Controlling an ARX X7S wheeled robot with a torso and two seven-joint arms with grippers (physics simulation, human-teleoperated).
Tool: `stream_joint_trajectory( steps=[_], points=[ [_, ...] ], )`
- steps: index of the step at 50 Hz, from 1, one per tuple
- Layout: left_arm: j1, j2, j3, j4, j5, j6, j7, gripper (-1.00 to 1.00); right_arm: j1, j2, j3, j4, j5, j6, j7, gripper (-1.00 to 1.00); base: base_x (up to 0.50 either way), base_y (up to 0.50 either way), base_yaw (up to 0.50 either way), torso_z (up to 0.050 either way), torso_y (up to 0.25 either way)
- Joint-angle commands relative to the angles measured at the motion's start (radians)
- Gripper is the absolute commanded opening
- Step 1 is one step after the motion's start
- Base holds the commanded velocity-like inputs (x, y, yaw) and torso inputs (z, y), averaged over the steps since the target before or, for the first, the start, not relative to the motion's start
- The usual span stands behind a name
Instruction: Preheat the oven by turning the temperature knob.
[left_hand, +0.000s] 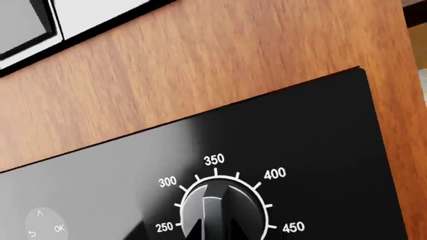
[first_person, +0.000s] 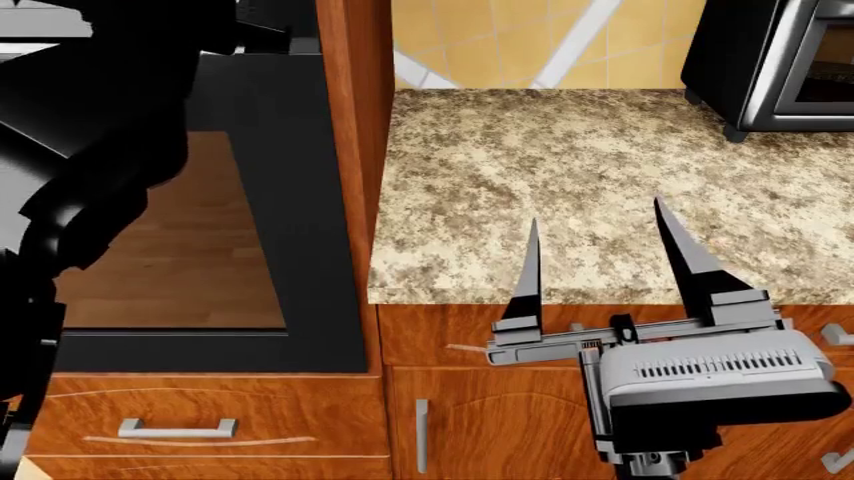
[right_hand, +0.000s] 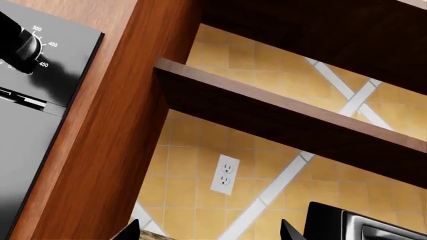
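My left fingers sit at the round silver-grey temperature knob on the glossy black panel of the big black built-in oven, but whether they grip it I cannot tell. A loose hold could slip without turning it past 350. The brown wooden cabinet post crowds the panel's edge. My right fingers, spread wide and empty, hover over the open speckled granite countertop.

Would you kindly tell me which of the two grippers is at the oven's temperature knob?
The left gripper, closed around the silver-grey temperature knob; the right gripper hangs open over the speckled granite countertop.
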Motion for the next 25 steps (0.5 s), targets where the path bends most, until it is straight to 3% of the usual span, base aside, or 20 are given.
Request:
stream_joint_trajectory(
  steps=[1, 25],
  points=[
    [0.021, -0.013, 0.072, -0.001, -0.014, 0.018, 0.032, -1.0, 0.0, 0.003, -0.002, -0.004, -0.001, 0.0, 0.003, 1.0, 0.0, 0.0, 0.0, 0.0, 0.0],
    [0.02, -0.04, 0.178, 0.006, 0.075, 0.046, 0.068, -1.0, 0.004, 0.007, -0.009, -0.005, -0.001, 0.003, 0.01, 1.0, 0.0, 0.0, 0.0, 0.0, 0.0]
  ],
)
